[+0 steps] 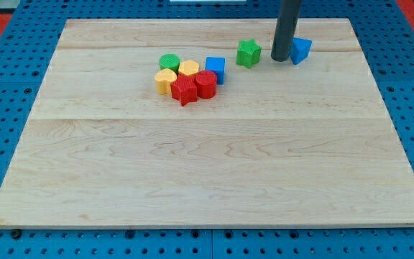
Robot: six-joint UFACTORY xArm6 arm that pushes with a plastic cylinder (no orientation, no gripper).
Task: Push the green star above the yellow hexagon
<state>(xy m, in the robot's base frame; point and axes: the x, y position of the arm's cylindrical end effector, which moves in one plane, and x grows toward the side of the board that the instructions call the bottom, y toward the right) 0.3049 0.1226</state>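
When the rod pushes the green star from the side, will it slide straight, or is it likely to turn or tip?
The green star looks low and wide, resting flat on the wooden board, so it probably slides and does not tip. Its pointed outline may make it turn if my tip, now at its right, meets a point off-centre. It looks rigid and probably light.

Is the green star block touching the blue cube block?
No. The green star block stands apart from the blue cube block, with bare wooden board visible between them.
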